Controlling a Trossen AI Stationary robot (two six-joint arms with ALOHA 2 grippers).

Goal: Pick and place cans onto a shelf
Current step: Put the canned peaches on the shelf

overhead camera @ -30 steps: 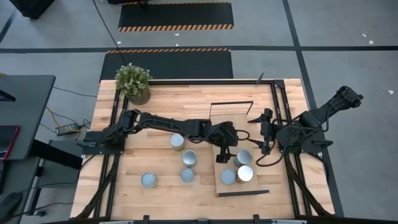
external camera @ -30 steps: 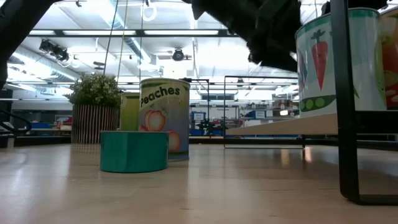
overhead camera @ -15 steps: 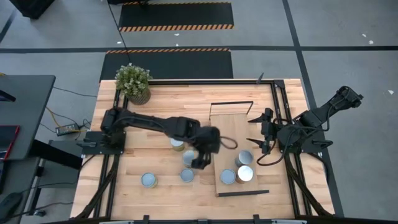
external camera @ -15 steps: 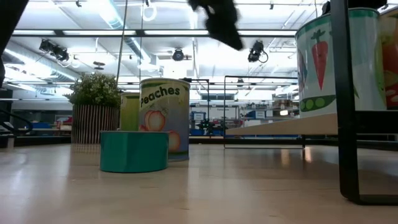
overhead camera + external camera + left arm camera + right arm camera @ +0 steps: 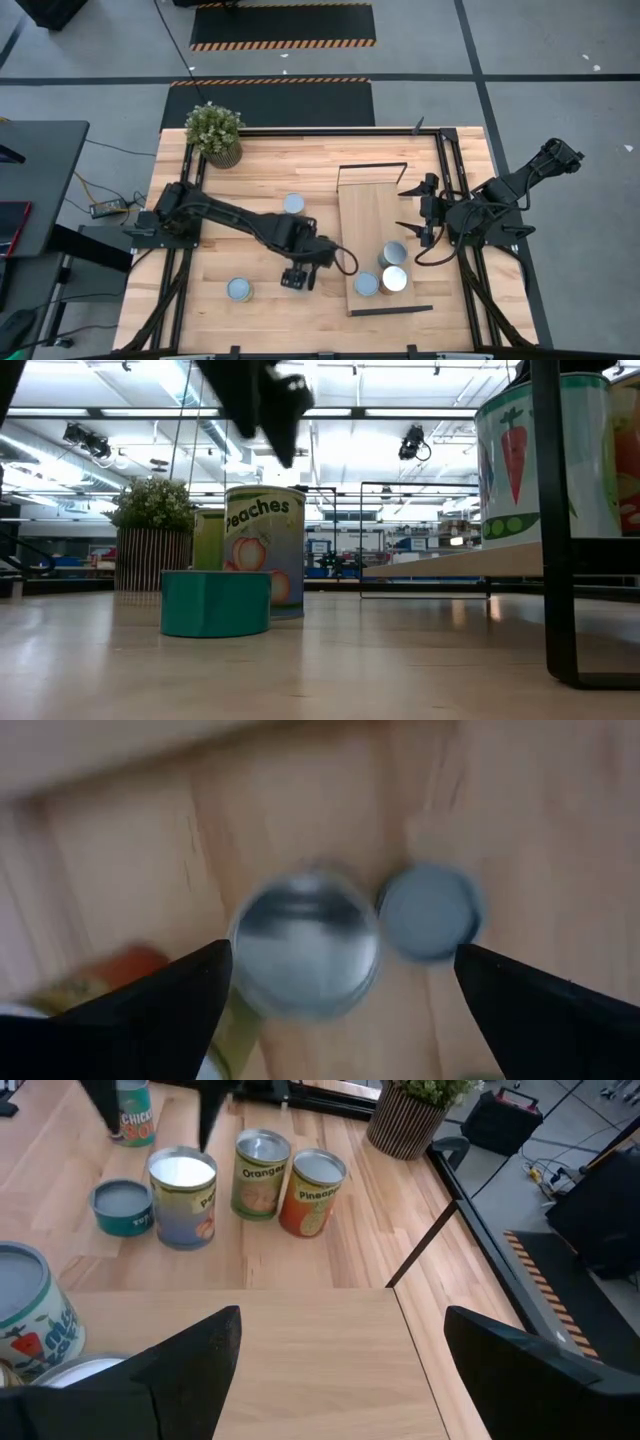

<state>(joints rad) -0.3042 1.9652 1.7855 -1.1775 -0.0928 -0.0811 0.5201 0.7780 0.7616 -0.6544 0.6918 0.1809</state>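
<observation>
My left gripper (image 5: pixel 298 275) hangs open, pointing down, above the cans on the table. In its wrist view a silver-topped can (image 5: pixel 305 945) lies between the fingers, with a low pale blue-topped tin (image 5: pixel 430 912) beside it. The low view shows the gripper (image 5: pixel 262 400) over the Peaches can (image 5: pixel 265 550) and the teal tin (image 5: pixel 215 603). Three cans (image 5: pixel 393 254) stand upright on the near end of the light-wood shelf (image 5: pixel 372 215). My right gripper (image 5: pixel 415 212) waits open at the shelf's right edge.
Other cans stand on the table: an Orange can (image 5: pixel 260 1175), a Pineapple can (image 5: pixel 312 1190), and a Chicken can (image 5: pixel 133 1115) at near left (image 5: pixel 239 289). A potted plant (image 5: pixel 216 133) stands at the far left corner. Black frames close the shelf's ends (image 5: pixel 390 312).
My left gripper has swung from over the shelf toward the table's left and near edges. It has tipped to point steeply down and now hangs over the cans on the table. It stays open. No can has moved.
</observation>
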